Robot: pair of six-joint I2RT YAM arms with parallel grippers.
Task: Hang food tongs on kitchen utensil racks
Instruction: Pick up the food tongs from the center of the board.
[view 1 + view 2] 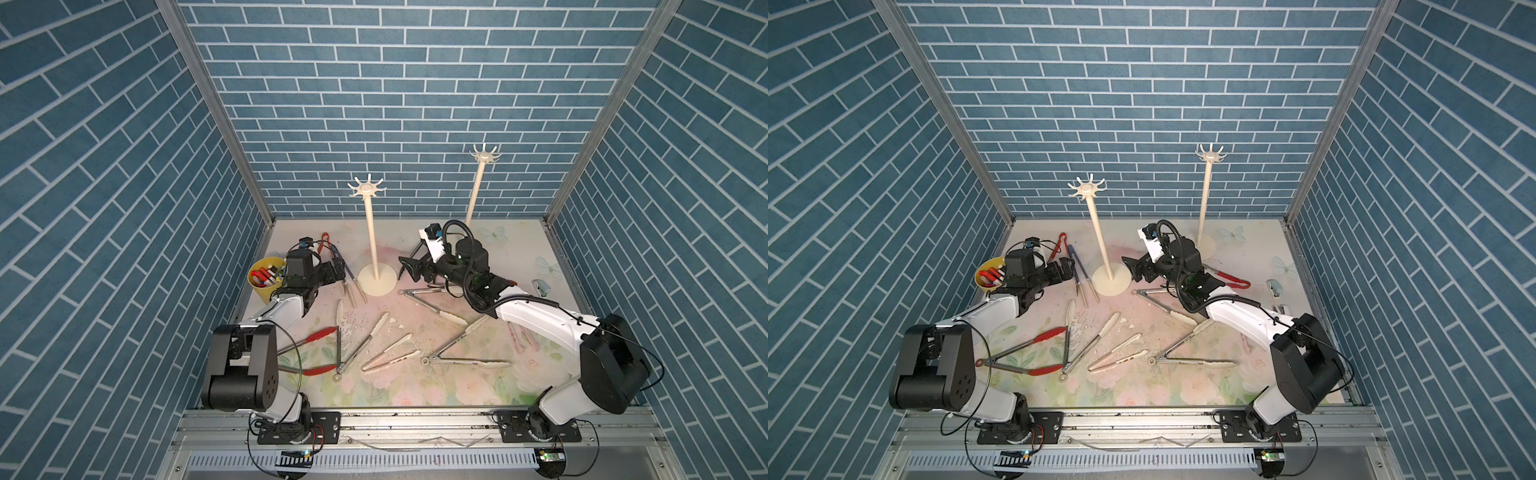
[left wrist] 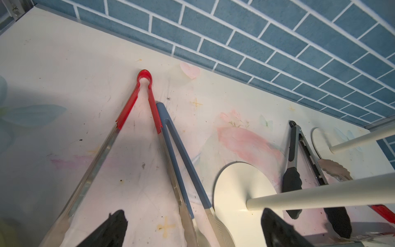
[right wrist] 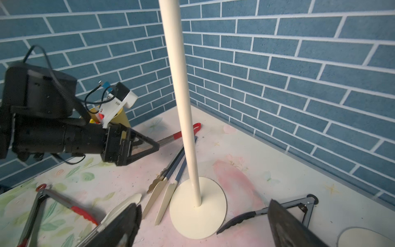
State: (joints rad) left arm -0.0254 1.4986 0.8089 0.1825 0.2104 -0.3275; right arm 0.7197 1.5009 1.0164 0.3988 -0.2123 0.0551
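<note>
Cup (image 1: 259, 291) at table (image 1: 415, 388) left edge. Left gripper (image 1: 338, 270) wide open over red tongs (image 2: 127, 110), blue tongs (image 2: 161, 111). Rack (image 1: 371, 232) mid-table. Right gripper (image 1: 409, 269) open, holding nothing, beside its base. Second rack (image 1: 475, 195) near back edge. More tongs (image 1: 380, 325) flat toward front edge.

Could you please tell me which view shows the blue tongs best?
The left wrist view: the blue tongs lie large and close. Both top views show them small, the right wrist view partly behind the rack.

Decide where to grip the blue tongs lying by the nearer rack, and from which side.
Pinch the blue tongs across both arms midway, from straight above: they lie flat, the arms run close there, and the rack base crowds their cream tips.
</note>
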